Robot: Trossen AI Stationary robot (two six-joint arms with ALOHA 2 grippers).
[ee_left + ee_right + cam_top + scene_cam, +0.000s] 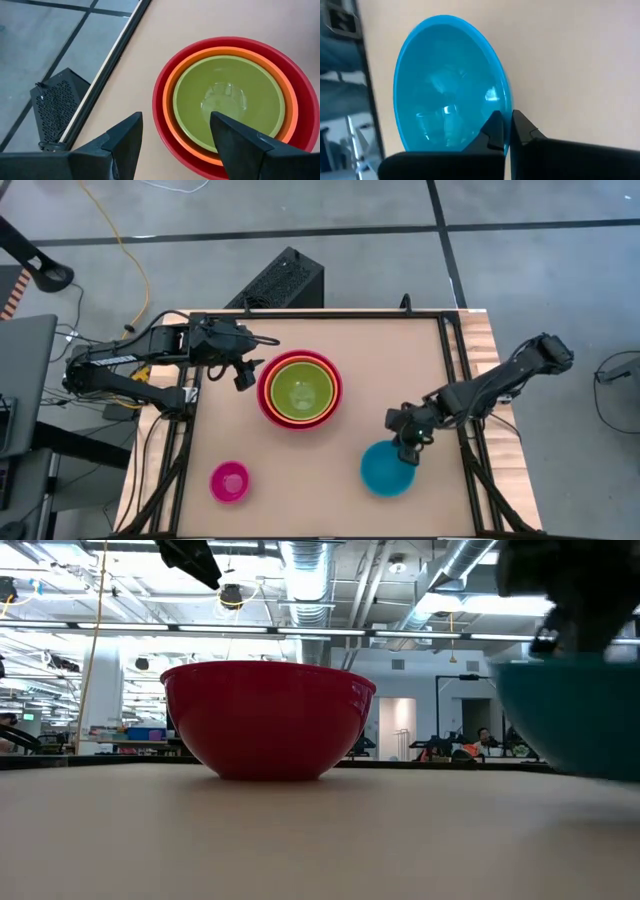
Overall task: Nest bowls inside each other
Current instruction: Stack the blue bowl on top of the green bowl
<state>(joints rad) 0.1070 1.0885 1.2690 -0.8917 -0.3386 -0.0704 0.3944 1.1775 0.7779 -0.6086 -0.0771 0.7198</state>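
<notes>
Between the right tool's closed fingers — blue bowl's rim.

We record a red bowl holding an orange bowl and, innermost, a lime-green bowl. Well apart from the red bowl, we note a blue bowl and a small magenta bowl. The table is plain tan; both arms are black.

Bare counter lies open between the pink bowl and blue bowl — the nested red stack blocks mid-counter.
</notes>
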